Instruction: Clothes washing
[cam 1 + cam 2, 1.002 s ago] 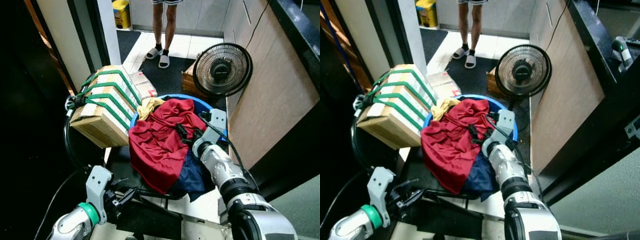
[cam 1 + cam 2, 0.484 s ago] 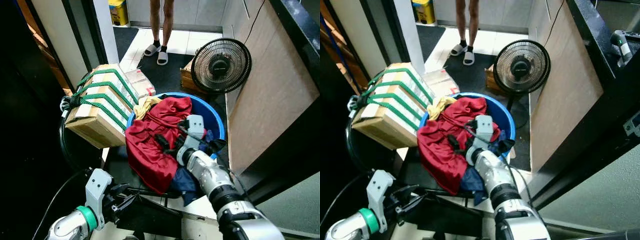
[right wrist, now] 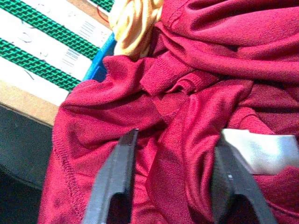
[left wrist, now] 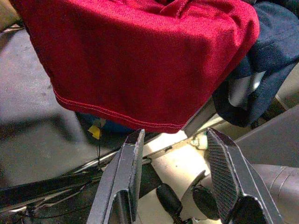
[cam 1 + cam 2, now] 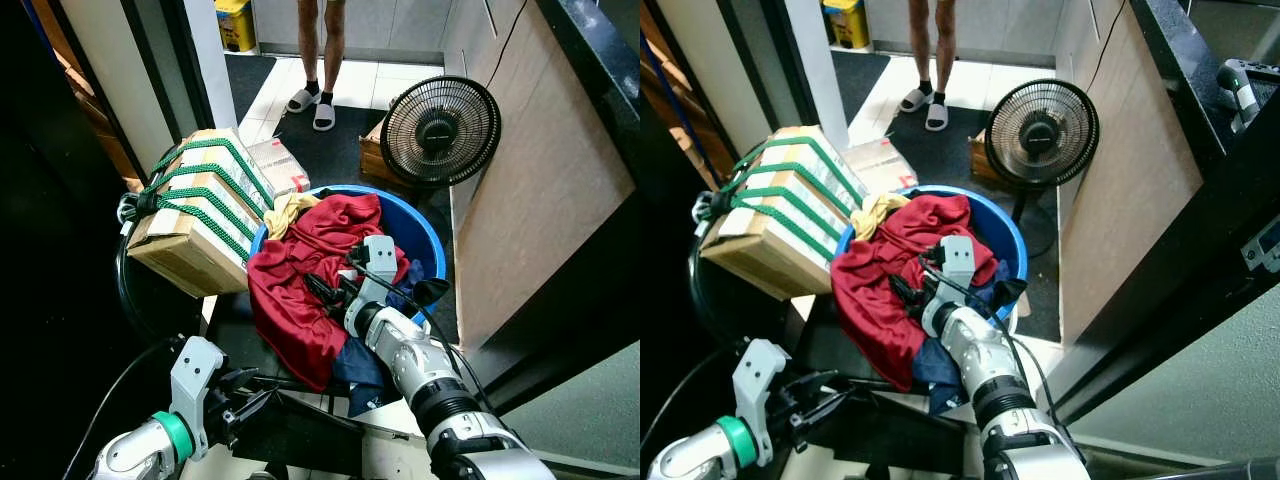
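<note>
My right gripper (image 3: pixel 170 186), released, hovers over the red garment (image 5: pixel 300 290), folds just ahead at 12 o'clock, nearer than my left.

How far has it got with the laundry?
Early on. The clothes sit heaped in the blue basin, none taken out. The right gripper hovers open over the red garment, about to grab. The left gripper waits open below. Lifting and loading remain.
</note>
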Available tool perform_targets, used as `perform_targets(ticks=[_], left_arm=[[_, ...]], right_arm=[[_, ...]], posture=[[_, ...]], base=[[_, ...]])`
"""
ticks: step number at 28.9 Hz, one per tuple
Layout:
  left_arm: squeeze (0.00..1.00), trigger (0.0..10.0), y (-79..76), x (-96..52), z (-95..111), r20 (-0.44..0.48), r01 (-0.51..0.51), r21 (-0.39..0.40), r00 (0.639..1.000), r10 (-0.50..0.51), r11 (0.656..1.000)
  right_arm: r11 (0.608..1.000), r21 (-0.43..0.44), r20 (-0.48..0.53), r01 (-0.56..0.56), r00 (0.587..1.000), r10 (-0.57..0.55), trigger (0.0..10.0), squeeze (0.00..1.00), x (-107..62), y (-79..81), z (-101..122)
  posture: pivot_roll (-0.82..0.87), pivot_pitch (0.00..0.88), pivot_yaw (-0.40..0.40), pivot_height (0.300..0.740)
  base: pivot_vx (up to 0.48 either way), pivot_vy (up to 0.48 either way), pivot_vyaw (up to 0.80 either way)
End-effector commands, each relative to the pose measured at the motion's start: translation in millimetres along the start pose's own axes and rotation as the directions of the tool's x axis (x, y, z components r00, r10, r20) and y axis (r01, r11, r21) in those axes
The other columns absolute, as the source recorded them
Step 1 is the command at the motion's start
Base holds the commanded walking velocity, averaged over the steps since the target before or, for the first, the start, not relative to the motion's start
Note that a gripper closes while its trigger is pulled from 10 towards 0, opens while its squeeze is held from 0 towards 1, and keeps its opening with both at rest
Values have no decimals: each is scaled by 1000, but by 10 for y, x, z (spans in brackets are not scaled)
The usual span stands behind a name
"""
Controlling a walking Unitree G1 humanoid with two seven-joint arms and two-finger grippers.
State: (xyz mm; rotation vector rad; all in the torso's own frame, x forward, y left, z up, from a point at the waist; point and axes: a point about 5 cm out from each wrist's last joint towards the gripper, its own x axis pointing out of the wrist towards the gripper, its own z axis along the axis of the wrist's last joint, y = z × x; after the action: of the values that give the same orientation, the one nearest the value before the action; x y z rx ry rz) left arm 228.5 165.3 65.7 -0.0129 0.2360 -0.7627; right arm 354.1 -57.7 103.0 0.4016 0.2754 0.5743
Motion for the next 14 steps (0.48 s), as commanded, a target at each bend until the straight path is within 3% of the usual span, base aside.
perform_targets(ticks=[1,14], left_arm=[[0,10000,-14,-50,-62,-31,6,-16,1000,-7,1000],[0,10000,-32,-52,-60,-33,17,-17,999,-18,1000]], right_arm=[[999,45,-101,-5,995,10,0,0,-35,27,-294],[997,62,-82,-38,996,43,0,0,-56,69,-312]], posture=[[93,153,84,740],[99,136,73,740]], base=[[0,0,0],[0,0,0]])
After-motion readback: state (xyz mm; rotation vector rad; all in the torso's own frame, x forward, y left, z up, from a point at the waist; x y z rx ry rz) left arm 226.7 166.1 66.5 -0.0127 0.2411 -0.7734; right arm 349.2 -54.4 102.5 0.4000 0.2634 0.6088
